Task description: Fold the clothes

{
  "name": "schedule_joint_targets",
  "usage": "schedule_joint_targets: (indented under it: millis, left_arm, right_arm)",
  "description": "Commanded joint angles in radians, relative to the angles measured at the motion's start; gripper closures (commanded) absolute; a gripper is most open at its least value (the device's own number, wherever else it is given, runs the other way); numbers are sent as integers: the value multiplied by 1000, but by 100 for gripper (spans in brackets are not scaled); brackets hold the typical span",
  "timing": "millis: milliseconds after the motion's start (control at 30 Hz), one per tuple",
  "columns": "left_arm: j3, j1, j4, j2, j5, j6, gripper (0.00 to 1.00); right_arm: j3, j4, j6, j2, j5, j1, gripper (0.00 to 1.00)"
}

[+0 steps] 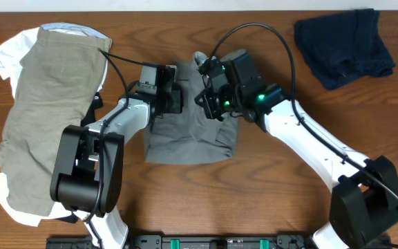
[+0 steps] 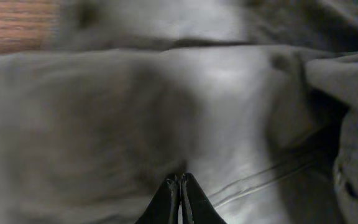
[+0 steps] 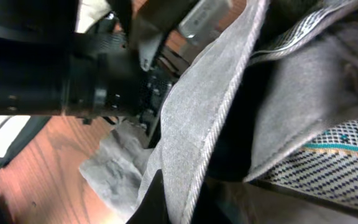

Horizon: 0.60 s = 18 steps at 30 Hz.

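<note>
Dark grey shorts (image 1: 188, 142) are spread mid-table, long axis running near-to-far. Far-side waistband edge (image 3: 216, 112) is pinched and raised by right gripper (image 3: 169, 202). Left gripper (image 2: 180, 196) is closed, tips on cloth alongside

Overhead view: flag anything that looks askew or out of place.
The navy garment lies crumpled at the far right corner, apart from the rest. The grey shorts in the centre are rumpled along their top edge.

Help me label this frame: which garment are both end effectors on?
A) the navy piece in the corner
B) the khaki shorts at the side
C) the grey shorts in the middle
C: the left end effector and right end effector both meet over the grey shorts.
</note>
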Motion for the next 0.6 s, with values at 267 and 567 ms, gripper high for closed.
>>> schedule_joint_targets:
  millis: [267,567]
  left_arm:
    - [-2,95,-117,-171,-108,-72,94]
    - [-2,200,-203,-273,-211,-72,95]
  right_arm:
    - [24,-6,31,-3,9,-2,99]
    - [24,82,31,8,5,36,96]
